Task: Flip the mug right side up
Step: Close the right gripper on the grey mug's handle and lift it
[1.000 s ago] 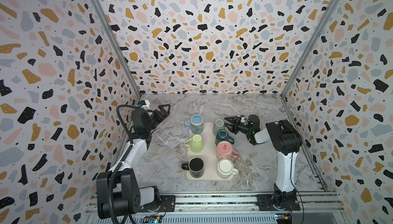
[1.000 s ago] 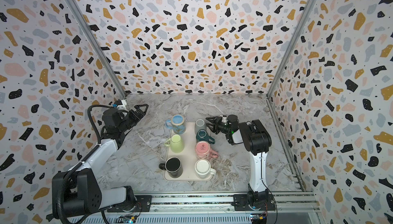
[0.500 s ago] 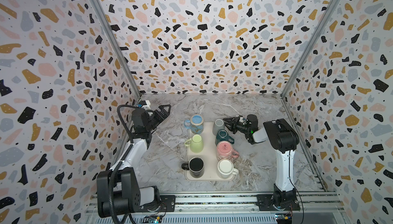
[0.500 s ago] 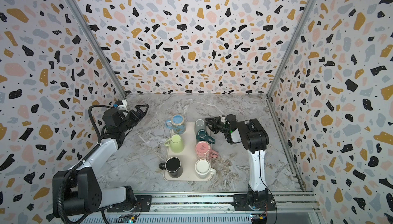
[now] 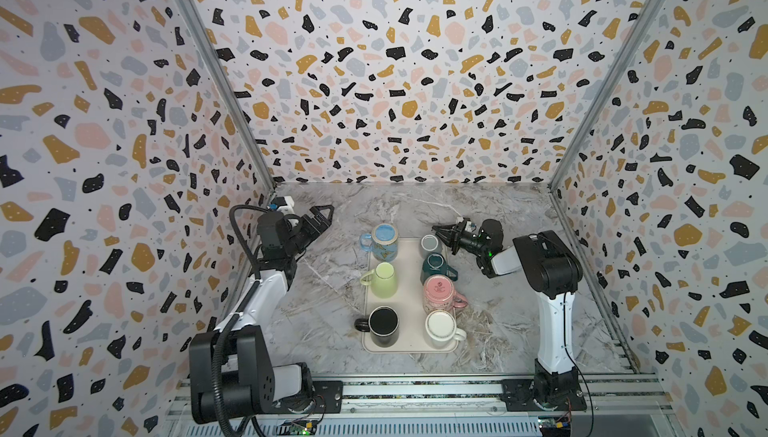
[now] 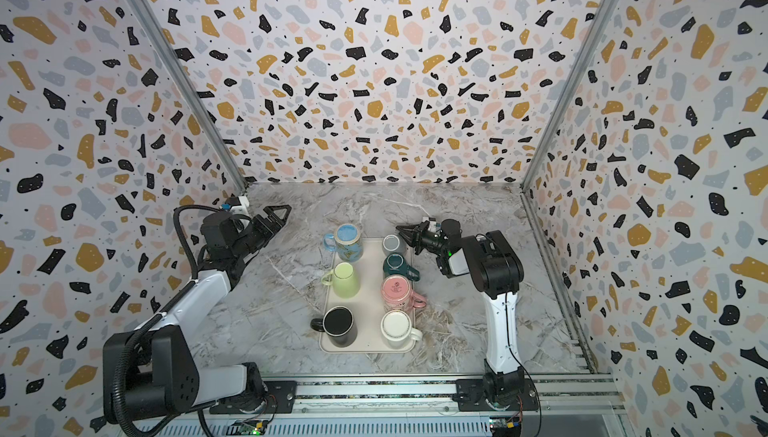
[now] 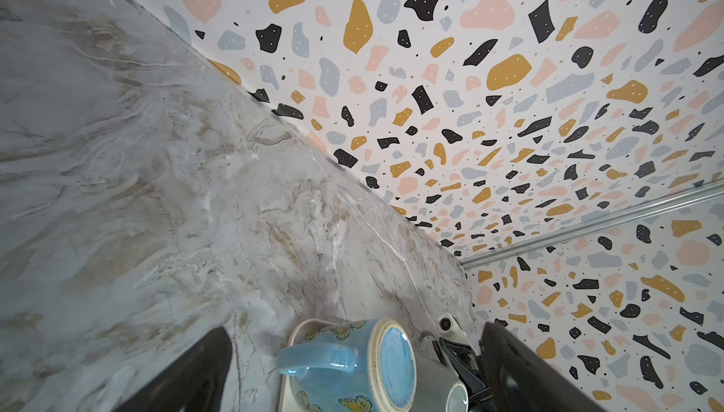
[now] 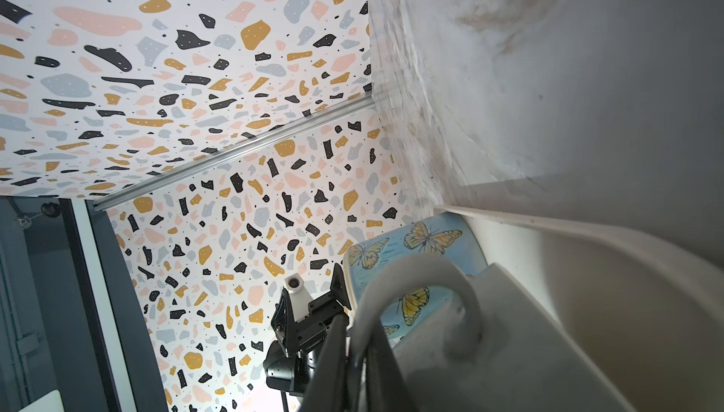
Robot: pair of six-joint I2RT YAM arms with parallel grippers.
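Because the grey mug (image 5: 430, 245) stands upside down at the far right corner of the tray (image 5: 409, 348), its handle (image 8: 423, 269) toward the right gripper (image 5: 437, 231), that arm is nearer: its jaws are closed on the handle. The left gripper (image 5: 328, 214) hangs open, well apart.

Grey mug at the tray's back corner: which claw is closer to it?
Right. The right gripper is at the grey mug, shut on its handle. The left gripper hangs open off the tray, on the far side of the blue mug.
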